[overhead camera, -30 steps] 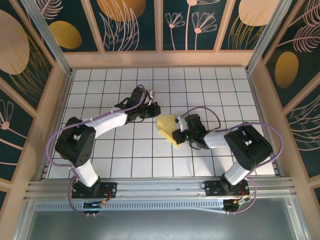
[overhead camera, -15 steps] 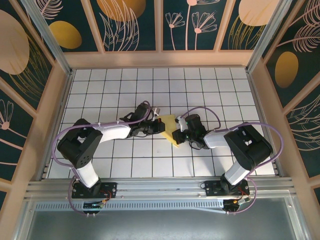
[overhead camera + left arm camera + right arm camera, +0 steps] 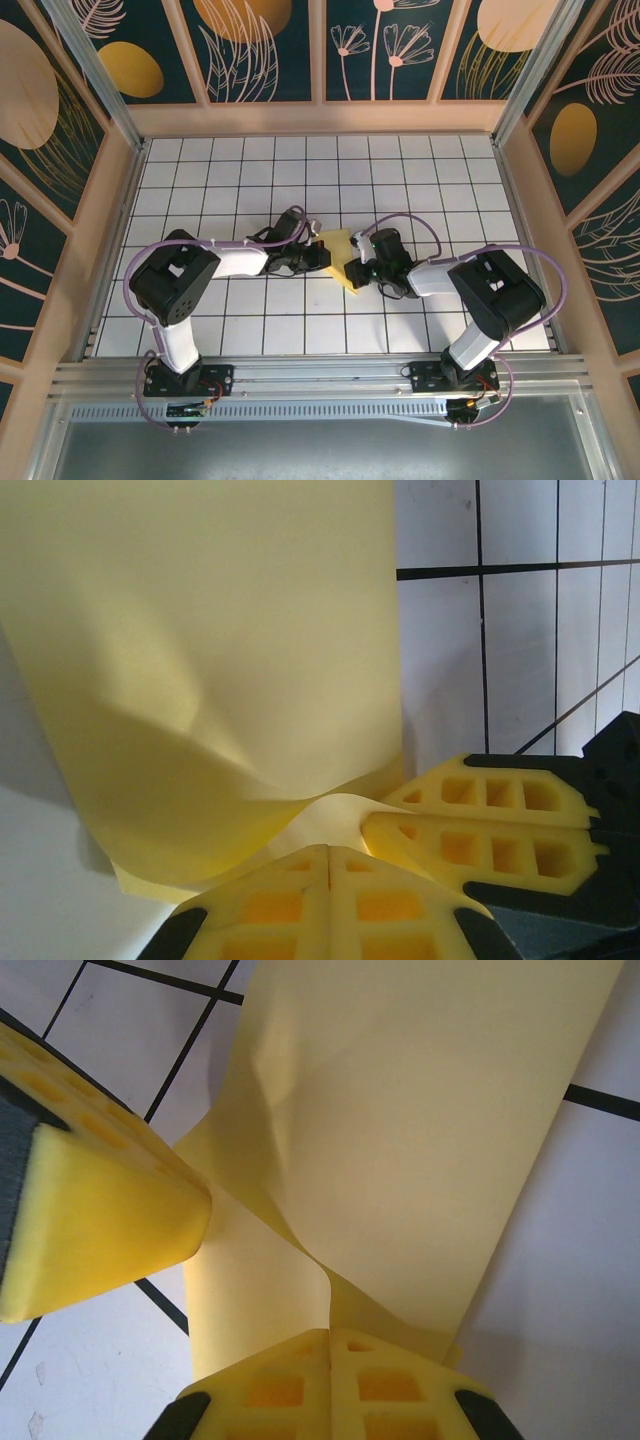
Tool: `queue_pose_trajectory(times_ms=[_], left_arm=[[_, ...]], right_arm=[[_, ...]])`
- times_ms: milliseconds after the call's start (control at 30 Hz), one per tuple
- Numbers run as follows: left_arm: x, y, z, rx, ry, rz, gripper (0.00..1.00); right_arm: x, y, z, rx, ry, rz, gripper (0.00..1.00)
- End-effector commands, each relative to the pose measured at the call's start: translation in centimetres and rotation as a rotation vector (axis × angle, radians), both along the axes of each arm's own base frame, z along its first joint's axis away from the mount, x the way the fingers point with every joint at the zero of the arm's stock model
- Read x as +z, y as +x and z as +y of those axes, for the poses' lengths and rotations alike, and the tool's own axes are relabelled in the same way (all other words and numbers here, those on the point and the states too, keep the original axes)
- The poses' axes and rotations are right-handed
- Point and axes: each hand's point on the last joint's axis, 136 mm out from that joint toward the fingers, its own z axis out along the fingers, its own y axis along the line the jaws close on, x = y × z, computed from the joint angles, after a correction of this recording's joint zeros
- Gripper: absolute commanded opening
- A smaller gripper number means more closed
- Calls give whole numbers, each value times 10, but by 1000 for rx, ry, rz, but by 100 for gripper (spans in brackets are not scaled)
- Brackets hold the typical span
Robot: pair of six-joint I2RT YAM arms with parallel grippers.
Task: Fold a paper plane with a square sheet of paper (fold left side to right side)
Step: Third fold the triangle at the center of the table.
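Observation:
The square sheet of paper [image 3: 337,243] is pale yellow and lies partly folded and buckled on the white tiles near the table's middle. My right gripper [image 3: 352,271] is shut on the sheet's near right edge. In the right wrist view a raised fold of the paper [image 3: 400,1130] runs straight into the seam of the shut gripper [image 3: 330,1335]. My left gripper [image 3: 321,256] is shut, its tips against the sheet's left side. In the left wrist view the closed left gripper [image 3: 328,852] touches the curled paper [image 3: 220,660]. The right gripper's fingers [image 3: 480,825] sit close by.
The white grid-tiled table [image 3: 250,180] is boxed in by wooden walls [image 3: 115,200] on the left, right and back. Both arms lie low over the tiles, elbows outward, with purple cables [image 3: 410,222] looping above them. Open tiles surround the paper.
The left arm has swung down and toward the front, bringing its shut gripper from above the paper's left side down against the sheet. The right gripper and paper have stayed put.

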Motion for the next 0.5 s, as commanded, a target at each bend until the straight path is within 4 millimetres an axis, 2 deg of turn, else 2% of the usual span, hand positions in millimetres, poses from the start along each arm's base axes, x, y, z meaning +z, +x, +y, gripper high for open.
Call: queue_pose_trajectory(times_ms=[0, 467], left_arm=[[3, 7, -7, 0, -19, -15, 1], [-13, 5, -1, 6, 21, 6, 1]], right_arm=[[-22, -13, -12, -1, -57, 70, 0], [-21, -12, -12, -2, -60, 68, 0]])
